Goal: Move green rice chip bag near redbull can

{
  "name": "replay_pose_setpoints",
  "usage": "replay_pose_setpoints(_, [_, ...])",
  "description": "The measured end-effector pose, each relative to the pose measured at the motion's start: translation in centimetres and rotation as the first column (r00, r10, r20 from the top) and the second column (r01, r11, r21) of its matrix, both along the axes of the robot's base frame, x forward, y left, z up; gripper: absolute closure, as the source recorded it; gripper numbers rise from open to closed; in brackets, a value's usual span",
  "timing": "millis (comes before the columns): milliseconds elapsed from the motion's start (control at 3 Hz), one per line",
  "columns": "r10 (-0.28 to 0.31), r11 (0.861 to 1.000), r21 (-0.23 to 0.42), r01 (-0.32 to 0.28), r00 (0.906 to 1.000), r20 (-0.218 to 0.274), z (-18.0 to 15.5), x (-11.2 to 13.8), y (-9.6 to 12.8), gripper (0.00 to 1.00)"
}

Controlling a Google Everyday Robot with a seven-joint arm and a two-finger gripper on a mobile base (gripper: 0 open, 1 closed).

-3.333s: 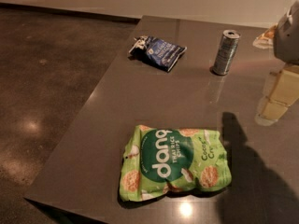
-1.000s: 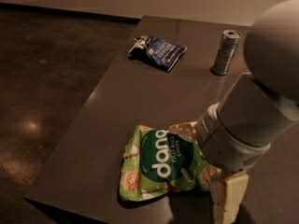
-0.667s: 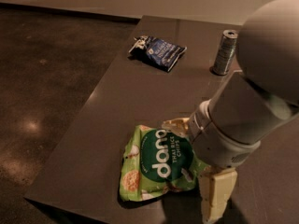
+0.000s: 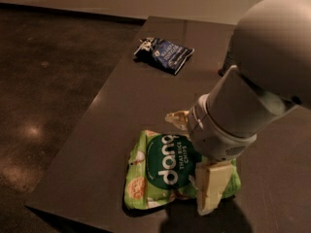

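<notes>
Green rice chip bag (image 4: 163, 171) lies flat near the bench (image 4: 121, 106) front edge, pincer (image 4: 188, 162) spread wide astride its right half, likely set to clamp; farther back, dark blue bag (image 4: 165, 55); redbull can hidden behind the arm.

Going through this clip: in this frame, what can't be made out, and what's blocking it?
- redbull can: hidden in the camera view behind the arm.
- green rice chip bag: right part covered by the wrist and the gripper, which is open above it.
- Whether the fingers touch the bag: cannot tell.
- dark blue bag: lettering too small to read.
- table: right side cut off by the edge.
</notes>
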State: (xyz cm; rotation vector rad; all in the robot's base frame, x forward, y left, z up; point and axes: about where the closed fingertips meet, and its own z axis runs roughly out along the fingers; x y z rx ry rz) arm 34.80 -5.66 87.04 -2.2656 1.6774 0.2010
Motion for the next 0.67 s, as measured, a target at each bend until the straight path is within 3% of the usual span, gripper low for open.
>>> replay_pose_setpoints(333, [-0.021,0.999,-0.037,0.022,0.9997,0.015,-1.3,1.6,-0.9,0.00])
replay_pose_setpoints(667, [-0.044,0.998,-0.051,0.044,0.9989,0.015,-1.2,3.1,-2.2,0.25])
